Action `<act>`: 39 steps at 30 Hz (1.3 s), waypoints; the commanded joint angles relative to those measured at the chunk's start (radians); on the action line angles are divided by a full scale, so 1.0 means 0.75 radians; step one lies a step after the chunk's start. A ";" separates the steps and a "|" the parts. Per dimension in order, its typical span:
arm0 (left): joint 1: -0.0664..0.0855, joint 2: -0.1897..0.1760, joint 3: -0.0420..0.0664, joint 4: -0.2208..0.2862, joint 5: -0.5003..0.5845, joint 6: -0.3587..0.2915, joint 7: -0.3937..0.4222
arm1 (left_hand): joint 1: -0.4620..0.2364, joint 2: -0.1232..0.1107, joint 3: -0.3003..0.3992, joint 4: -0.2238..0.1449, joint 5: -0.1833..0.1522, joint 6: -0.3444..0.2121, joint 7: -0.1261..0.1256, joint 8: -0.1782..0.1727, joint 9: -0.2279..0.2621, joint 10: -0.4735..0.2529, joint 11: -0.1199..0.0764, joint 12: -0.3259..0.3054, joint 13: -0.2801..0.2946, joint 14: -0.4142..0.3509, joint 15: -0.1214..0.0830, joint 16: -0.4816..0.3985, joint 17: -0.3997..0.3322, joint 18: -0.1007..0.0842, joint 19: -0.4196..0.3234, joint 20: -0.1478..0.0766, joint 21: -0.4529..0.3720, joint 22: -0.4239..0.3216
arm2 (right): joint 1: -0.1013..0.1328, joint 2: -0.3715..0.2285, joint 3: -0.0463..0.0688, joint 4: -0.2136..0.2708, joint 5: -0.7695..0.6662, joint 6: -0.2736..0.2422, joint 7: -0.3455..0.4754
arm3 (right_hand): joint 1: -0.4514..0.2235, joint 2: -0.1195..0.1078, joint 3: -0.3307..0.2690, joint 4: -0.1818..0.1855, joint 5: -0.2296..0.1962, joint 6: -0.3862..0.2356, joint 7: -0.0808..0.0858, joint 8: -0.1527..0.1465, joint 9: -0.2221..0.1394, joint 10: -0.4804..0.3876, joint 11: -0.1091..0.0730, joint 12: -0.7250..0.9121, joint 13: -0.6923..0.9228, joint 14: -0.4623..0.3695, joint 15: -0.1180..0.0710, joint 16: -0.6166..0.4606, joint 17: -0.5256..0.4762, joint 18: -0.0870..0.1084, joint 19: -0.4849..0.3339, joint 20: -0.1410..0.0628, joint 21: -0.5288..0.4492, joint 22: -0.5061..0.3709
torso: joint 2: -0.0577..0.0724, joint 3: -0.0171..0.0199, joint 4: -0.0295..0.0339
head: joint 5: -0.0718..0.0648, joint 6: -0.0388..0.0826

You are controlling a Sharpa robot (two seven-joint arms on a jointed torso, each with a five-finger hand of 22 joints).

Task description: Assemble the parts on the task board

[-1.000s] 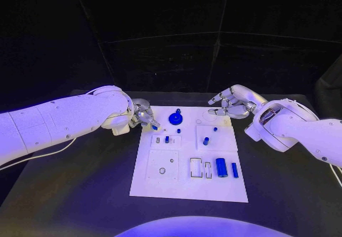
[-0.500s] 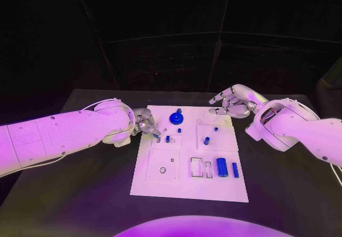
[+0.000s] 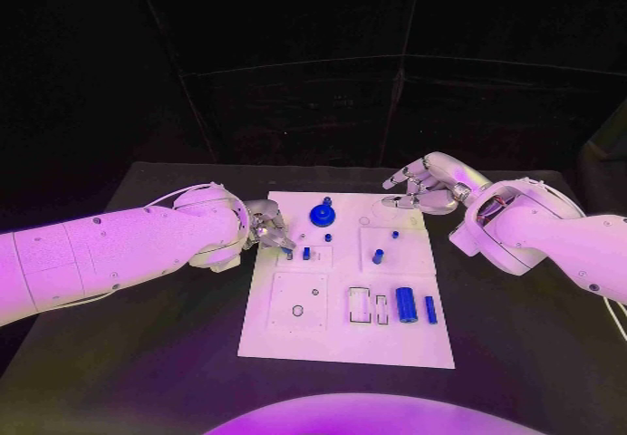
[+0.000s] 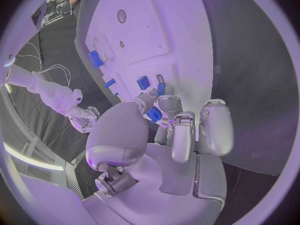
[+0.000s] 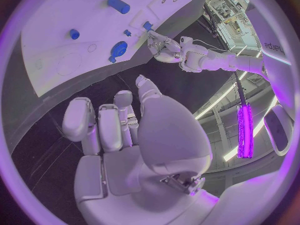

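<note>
Two hands (image 3: 271, 227) (image 3: 420, 188) over one task board (image 3: 342, 344).

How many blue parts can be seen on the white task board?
8, maybe more under the left hand: round knob, small peg, two by the fingers, two centre-right, cylinder, thin bar.

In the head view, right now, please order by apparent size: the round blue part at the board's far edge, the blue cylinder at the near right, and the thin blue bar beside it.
1. Blue cylinder, largest.
2. Round blue part; it lies farther from the camera, so its rank against the cylinder is unsure.
3. Thin blue bar, smallest.
</note>
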 commanded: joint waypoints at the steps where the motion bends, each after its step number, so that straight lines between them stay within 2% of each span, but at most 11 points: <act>1: -0.001 0.002 0.000 0.004 -0.022 0.009 -0.016 | -0.002 0.010 0.097 -0.087 0.008 0.001 -0.006 0.010 0.003 0.015 -0.004 0.005 0.001 0.136 -0.009 0.004 0.351 0.016 0.007 -0.001 0.005 0.002 | 0.002 0.002 0.001 0.001 0.003 0.004 0.006 | 0.003 0.006 -0.010 0.001 0.005 -0.007 -0.006 0.007 0.001 -0.010 -0.001 -0.007 -0.001 0.038 -0.002 -0.008 -0.001 0.018 -0.008 0.001 -0.005 -0.001 | -0.001 0.0002 0.0013 | -0.001 -0.001; 19: -0.002 0.002 0.000 0.012 -0.035 0.072 -0.024 | -0.003 0.009 0.099 -0.087 0.008 0.000 -0.006 0.011 0.004 0.016 -0.004 0.005 0.002 0.136 -0.009 0.004 0.351 0.016 0.007 -0.001 0.004 0.002 | 0.002 0.002 0.001 0.001 0.003 0.006 0.006 | 0.003 0.006 -0.010 0.001 0.005 -0.007 -0.006 0.007 0.001 -0.010 -0.001 -0.007 -0.001 0.038 -0.002 -0.008 -0.001 0.018 -0.008 0.001 -0.005 -0.001 | -0.001 -0.0008 0.0018 | 0.000 -0.005; 39: -0.002 0.006 -0.001 0.013 -0.039 0.093 -0.026 | -0.004 0.007 0.101 -0.087 0.008 -0.001 -0.007 0.012 0.005 0.015 -0.004 0.004 0.001 0.136 -0.009 0.004 0.351 0.016 0.006 -0.001 0.003 0.000 | 0.002 0.004 0.001 0.000 0.003 0.006 0.006 | 0.003 0.006 -0.010 0.001 0.005 -0.007 -0.006 0.007 0.001 -0.010 -0.001 -0.007 -0.001 0.038 -0.002 -0.008 -0.001 0.018 -0.008 0.001 -0.005 -0.001 | -0.001 -0.0004 0.0014 | -0.001 -0.012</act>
